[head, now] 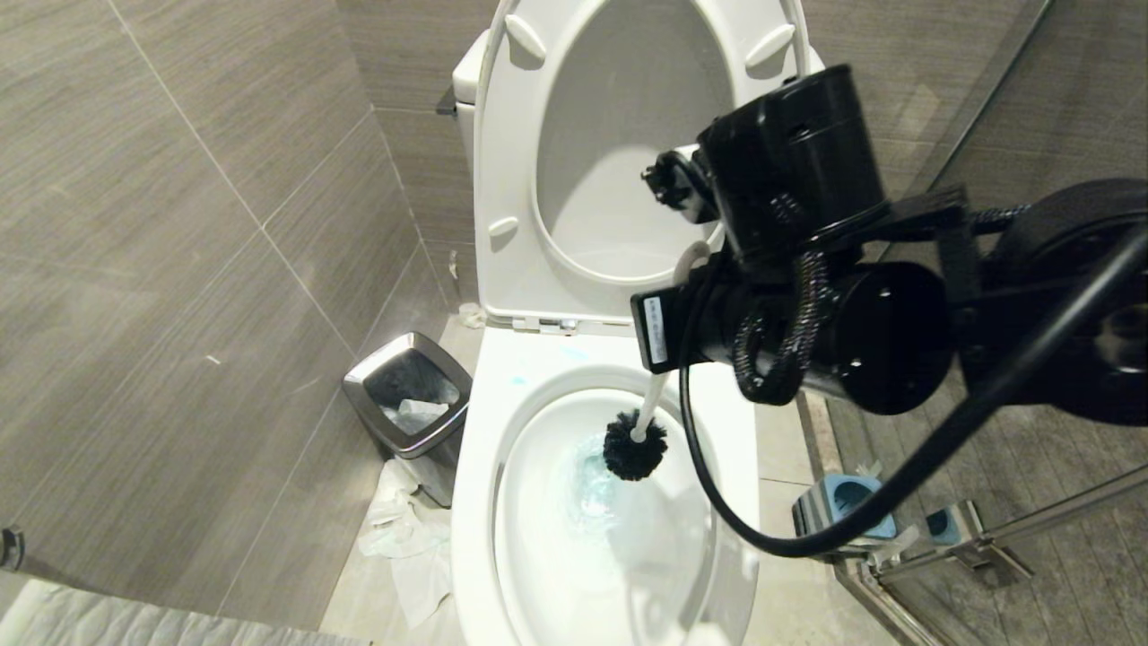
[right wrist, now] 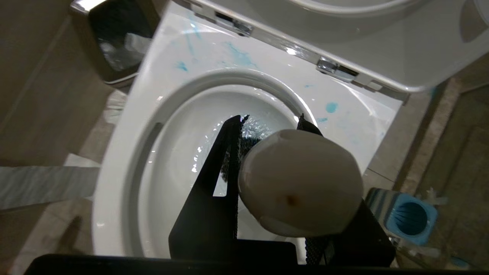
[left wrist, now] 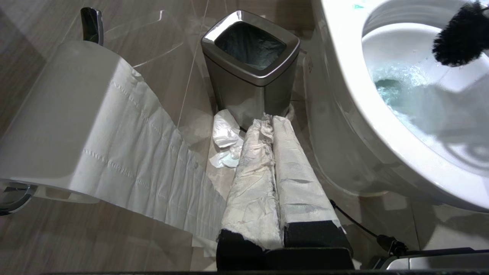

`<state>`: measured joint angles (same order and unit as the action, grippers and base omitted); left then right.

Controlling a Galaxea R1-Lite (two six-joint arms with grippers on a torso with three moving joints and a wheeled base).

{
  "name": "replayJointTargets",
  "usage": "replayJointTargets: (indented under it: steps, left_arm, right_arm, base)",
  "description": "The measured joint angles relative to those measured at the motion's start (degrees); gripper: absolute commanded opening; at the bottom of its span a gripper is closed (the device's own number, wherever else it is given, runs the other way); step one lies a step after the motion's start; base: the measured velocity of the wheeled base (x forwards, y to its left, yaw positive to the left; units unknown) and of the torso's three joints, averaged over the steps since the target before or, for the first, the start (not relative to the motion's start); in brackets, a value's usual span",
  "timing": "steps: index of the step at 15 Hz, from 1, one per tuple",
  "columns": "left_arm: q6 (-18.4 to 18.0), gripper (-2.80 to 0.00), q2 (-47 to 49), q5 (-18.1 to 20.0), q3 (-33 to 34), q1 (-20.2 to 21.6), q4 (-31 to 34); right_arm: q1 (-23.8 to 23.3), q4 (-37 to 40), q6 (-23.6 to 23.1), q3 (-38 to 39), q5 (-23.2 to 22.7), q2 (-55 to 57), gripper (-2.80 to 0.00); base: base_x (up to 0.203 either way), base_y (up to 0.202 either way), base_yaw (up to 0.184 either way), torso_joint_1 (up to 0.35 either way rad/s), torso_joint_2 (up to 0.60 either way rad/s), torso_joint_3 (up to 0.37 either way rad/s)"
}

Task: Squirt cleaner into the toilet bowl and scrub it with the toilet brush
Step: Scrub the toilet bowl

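Note:
The white toilet bowl [head: 475, 467] stands open with seat and lid [head: 511, 179] raised. My right gripper [right wrist: 270, 121] hangs over the bowl, shut on the toilet brush's white handle [head: 653, 395], whose rounded end [right wrist: 301, 183] fills the space between the jaws. The black bristle head [head: 635, 446] sits low in the back of the basin, just over the blue-tinted water [head: 587, 489]. Cleaner shows as pale blue smears [right wrist: 331, 107] on the rim behind the basin. My left gripper [left wrist: 267, 119] is parked low beside the toilet, its paper-wrapped fingers pressed together, holding nothing.
A chrome-rimmed bin [head: 408, 395] stands left of the toilet with crumpled paper [head: 404, 529] on the floor around it. The blue brush holder [head: 847, 498] sits right of the bowl by a glass door frame [head: 987, 538]. A toilet paper roll [left wrist: 76, 114] hangs near the left arm.

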<state>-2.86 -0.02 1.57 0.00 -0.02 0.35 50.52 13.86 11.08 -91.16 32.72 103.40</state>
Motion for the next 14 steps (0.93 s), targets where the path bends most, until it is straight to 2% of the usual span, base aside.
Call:
replayJointTargets:
  steps: [3, 8, 14]
  left_arm:
    - [-0.01, -2.8, 0.0, -0.01, 0.0, 0.02, 0.0]
    - [0.0, -2.8, 0.0, -0.03, 0.0, 0.02, 0.0]
    - [0.02, -2.8, 0.0, 0.0, 0.0, 0.02, -0.02]
  right_arm:
    - [0.0, 0.57, 0.02, -1.64, -4.55, -2.75, -2.8]
    - [0.0, 0.23, 1.54, -0.86, -4.68, -2.39, -2.8]
    - [-0.07, 0.55, -0.78, -2.2, -3.88, -2.78, -2.8]
  base:
    - [0.0, 0.0, 0.0, 0.0, 0.0, 0.0]
    - [0.0, 0.0, 0.0, 0.0, 0.0, 0.0]
    - [0.0, 0.0, 0.0, 0.0, 0.0, 0.0]
